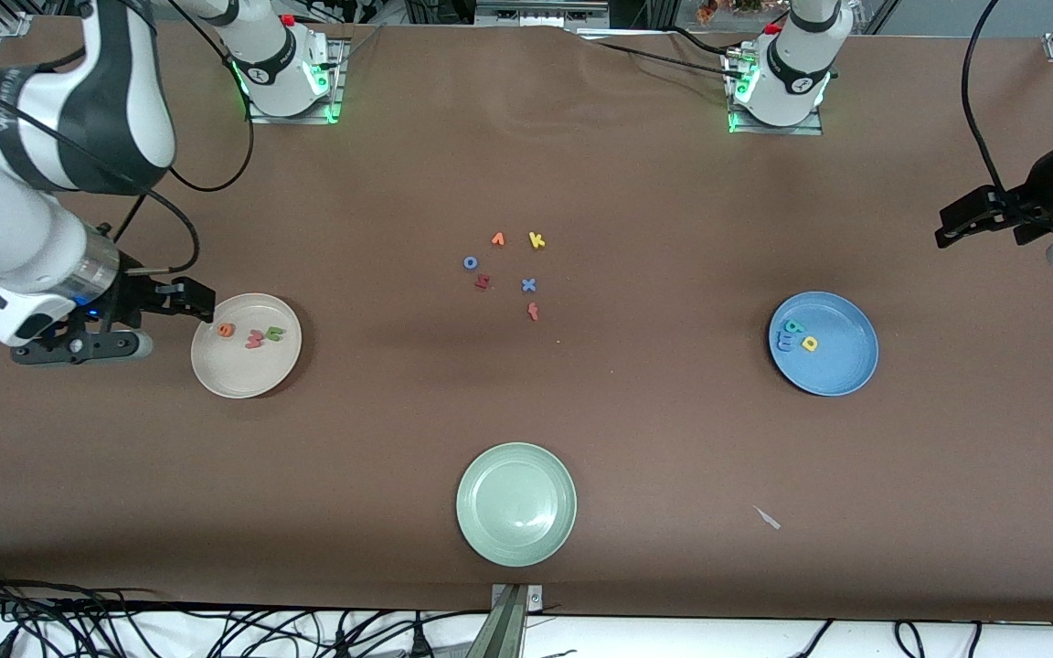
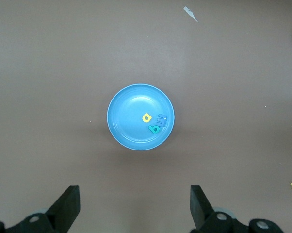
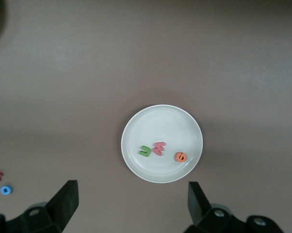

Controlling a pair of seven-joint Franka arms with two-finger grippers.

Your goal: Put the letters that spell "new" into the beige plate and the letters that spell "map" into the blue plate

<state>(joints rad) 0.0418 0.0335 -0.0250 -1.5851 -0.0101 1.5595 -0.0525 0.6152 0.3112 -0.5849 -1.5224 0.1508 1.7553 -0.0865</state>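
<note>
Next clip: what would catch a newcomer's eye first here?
Probably the three plates: the beige plate toward the right arm's end holds three small letters, and the blue plate toward the left arm's end holds three more. The pale green plate, nearest the front camera, holds nothing. Six loose letters lie mid-table, farther from that camera than all three plates.

Brown table (image 1: 636,439) carries beige plate (image 1: 239,376), blue plate (image 1: 842,370), green plate (image 1: 515,504), loose letters (image 1: 504,270) mid-table.
</note>
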